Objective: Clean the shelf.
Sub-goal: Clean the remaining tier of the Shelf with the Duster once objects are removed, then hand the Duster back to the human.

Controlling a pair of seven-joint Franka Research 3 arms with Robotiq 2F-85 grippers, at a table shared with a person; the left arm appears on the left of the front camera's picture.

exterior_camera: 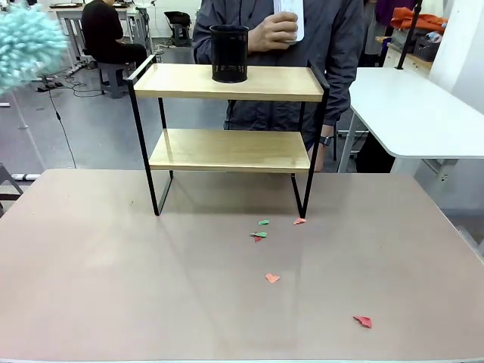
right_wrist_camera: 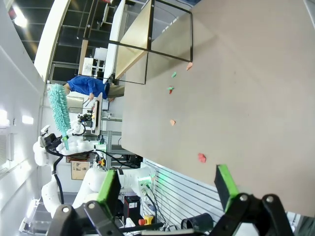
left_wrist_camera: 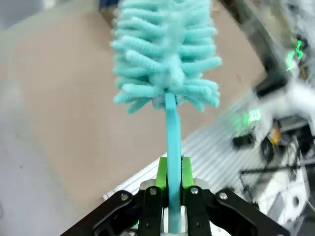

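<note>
Left gripper (left_wrist_camera: 171, 169) clamped on the duster (left_wrist_camera: 165, 54), wrist view tells us; front catches its fluff at ten o'clock; right gripper (right_wrist_camera: 167, 182) agape.

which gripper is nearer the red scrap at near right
Right. The right gripper hangs open just short of the red scrap; the left gripper holds a duster out past the table's left edge.
</note>
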